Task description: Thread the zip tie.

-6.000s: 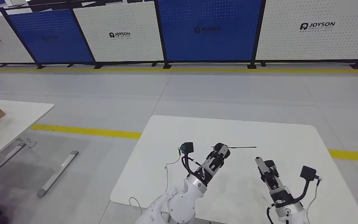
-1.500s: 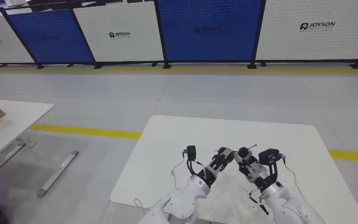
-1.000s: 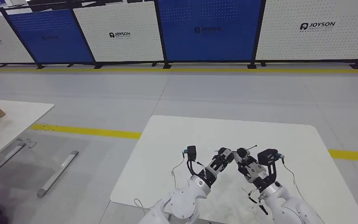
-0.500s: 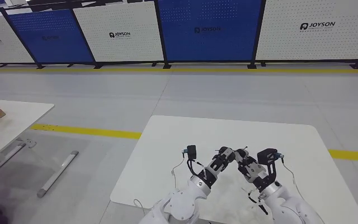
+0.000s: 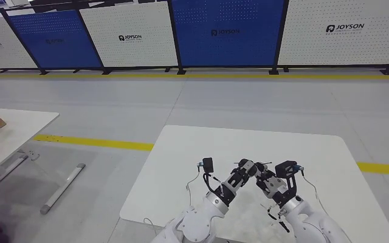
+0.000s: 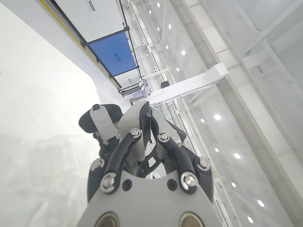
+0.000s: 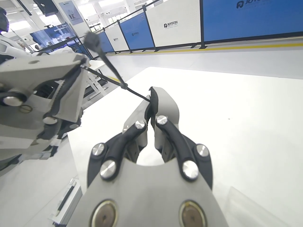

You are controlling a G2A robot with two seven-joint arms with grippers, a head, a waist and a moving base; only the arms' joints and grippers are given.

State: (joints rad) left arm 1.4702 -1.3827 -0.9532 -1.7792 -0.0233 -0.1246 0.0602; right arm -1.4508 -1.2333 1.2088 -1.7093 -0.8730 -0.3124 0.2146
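left gripper [image 6: 148, 117]: jaws closed narrow, pinching the thin strap of the black zip tie [image 7: 123, 86]. right gripper [image 7: 150, 100]: jaws closed on the same strap. the grippers sit tip to tip above the near middle of the white table [image 5: 200, 152]. the tie spans the gap between them, off the surface.

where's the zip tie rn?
In the right wrist view the zip tie spans the gap between the right hand and the left hand, both shut on it, above the near part of the table.
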